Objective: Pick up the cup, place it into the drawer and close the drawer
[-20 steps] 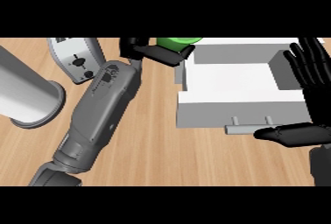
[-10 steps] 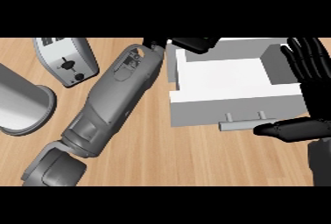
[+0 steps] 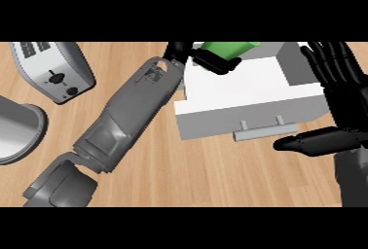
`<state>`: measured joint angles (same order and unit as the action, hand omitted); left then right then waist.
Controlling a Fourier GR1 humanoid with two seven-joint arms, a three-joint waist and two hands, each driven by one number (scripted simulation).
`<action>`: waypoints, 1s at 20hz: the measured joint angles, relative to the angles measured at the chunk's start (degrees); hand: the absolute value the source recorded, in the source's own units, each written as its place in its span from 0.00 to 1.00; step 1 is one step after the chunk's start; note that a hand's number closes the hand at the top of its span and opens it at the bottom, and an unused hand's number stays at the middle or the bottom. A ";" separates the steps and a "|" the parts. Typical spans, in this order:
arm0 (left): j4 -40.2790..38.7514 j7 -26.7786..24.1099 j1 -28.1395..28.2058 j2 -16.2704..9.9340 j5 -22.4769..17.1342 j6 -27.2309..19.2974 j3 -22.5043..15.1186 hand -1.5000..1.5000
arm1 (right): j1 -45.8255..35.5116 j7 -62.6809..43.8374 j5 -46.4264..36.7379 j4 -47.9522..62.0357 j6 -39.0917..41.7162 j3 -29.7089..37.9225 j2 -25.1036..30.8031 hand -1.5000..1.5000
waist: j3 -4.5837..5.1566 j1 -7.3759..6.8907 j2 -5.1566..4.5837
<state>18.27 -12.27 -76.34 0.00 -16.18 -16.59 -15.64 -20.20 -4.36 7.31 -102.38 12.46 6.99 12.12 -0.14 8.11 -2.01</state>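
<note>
- Since half a second ago the green cup [image 3: 229, 48] has come back into sight at the top of the view, over the far left part of the open drawer [image 3: 248, 92]; before, the left hand hid it, and a second ago it sat further left, beyond the drawer's far left corner.
- Everything on the wooden counter [image 3: 215, 170] now sits slightly further left in the view than before.
- At the counter's left edge, a grey round pot [image 3: 16, 129] shows only in part, cut by the view's edge.
- Beyond it, near the far left corner, a silver toaster [image 3: 54, 68] lies tilted, its dial and lever facing the near side.
- The left forearm [image 3: 126, 116] runs slantwise from the near left up toward the drawer's far left corner.
- The left hand [image 3: 205, 57] is curled round the cup, its black fingers crossing the cup's lower side; the cup's base is hidden.
- The drawer is a white box, pulled open, with a grey handle [image 3: 266, 130] on its near face.
- The right hand [image 3: 338, 82] stands at the drawer's right side, fingers straight and spread, thumb [image 3: 316, 141] stretched out just near the handle's right end, holding nothing.
</note>
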 measured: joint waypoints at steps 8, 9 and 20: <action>-0.07 -1.71 2.36 -0.01 -4.17 1.25 -3.66 0.00 | -2.44 0.27 2.30 1.07 2.51 -1.47 -0.40 0.00 | 0.02 3.07 -0.84; 0.31 -2.51 2.89 0.00 -5.10 1.16 -3.54 0.00 | -2.46 0.37 3.27 1.07 3.50 -2.10 -0.72 0.00 | 0.02 3.31 -0.90; 5.41 -12.33 4.39 0.00 -16.33 0.88 -0.56 0.00 | -2.23 -4.34 10.79 0.88 19.67 -11.94 3.25 1.00 | 0.16 2.40 -0.27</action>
<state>23.68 -24.59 -71.95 0.00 -32.51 -15.72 -16.20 -22.43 -8.70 18.10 -101.50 32.13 -4.95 15.37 0.01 10.51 -2.28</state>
